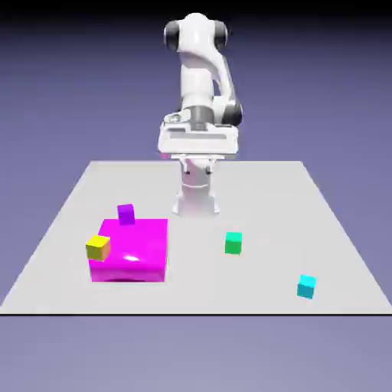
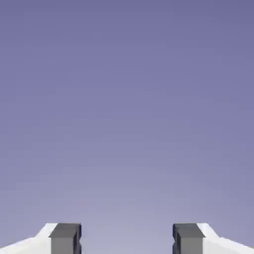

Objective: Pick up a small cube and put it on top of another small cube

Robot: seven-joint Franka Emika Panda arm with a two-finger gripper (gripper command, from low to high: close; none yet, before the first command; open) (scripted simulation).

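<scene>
Step in hand: nothing was picked yet; by my reading this was the very start, the reach toward the cube not begun.
Arm: the white arm stood folded up high at the far edge of the table, its hand held level and well above the surface.
Claw: the gripper was wide apart, both grey fingertips showing at the bottom of the hand view with only plain backdrop between them; it held nothing.
Hand view: no cube, no table in sight, just blue-violet haze, so the hand was pointing away from the work.
Task's thing: the small cyan cube sat alone on the table near the front edge, on the exterior view's right, well apart from the arm.
Likely target: the small green cube rested nearer the middle, apart from the cyan one; I judged it the probable base for the stack.
Other pieces: a big magenta block lay on the exterior view's left, a yellow cube at its front corner and a purple cube at its back edge.
Next move calls for: tipping the hand down toward the table, carrying it out over the cyan cube, squaring the open fingers to its sides, then descending before any closing.
</scene>
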